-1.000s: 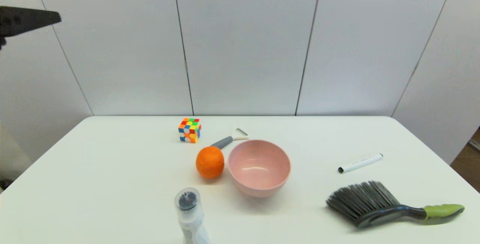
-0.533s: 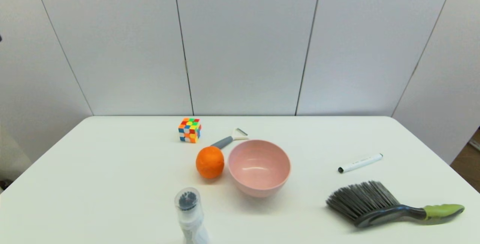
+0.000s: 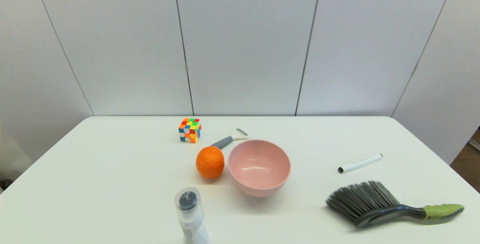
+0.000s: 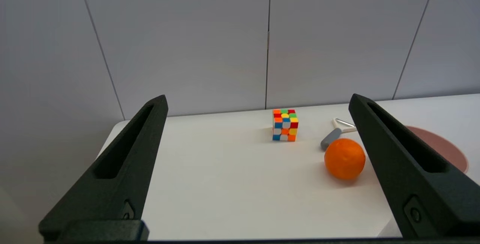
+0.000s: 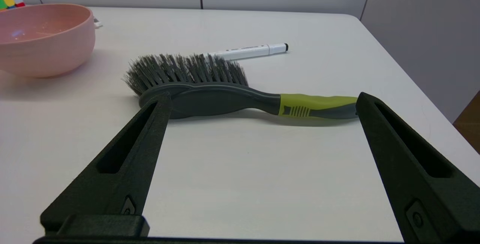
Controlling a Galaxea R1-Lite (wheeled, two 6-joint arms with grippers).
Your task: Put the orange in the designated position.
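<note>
Nearest the robot on the table (image 3: 112, 184): a clear bottle (image 3: 190, 214) with a dark cap, standing at the front edge, just in front of the orange. Neither arm shows in the head view. Left end effector (image 4: 258, 109) sits at the table's near left part, raised, fingers spread wide, nothing between them; right end effector (image 5: 262, 101) hovers low over the near right part of the table, fingers equally wide, empty, a grey brush with a green handle (image 5: 225, 97) lying crosswise just beyond its tips. The key relation: from the left wrist view the orange (image 4: 344, 158) lies ahead and toward the right finger, off the centreline of the gap, well apart from the tips. From the right wrist view the orange doesn't show at all; the pink bowl (image 5: 41, 39) blocks that side. So the left arm looks like the better pick: an unobstructed line to the fruit, no brush or bowl in the path. The orange (image 3: 210, 161) sits near table centre, just left of the pink bowl (image 3: 259, 167), almost touching its wall; contact can't be confirmed. It's round, so no long axis to align to, but a grasp across it risks the inner finger hitting the bowl; closing along the near-far line seems safer. Behind the orange: a peeler (image 3: 228, 139), grey handle end right at the fruit's far side. Farther left-back: the puzzle cube (image 3: 189, 130). A white marker (image 3: 360, 163) lies out right. No marked target visible; the bowl is the likely one, a guess.
</note>
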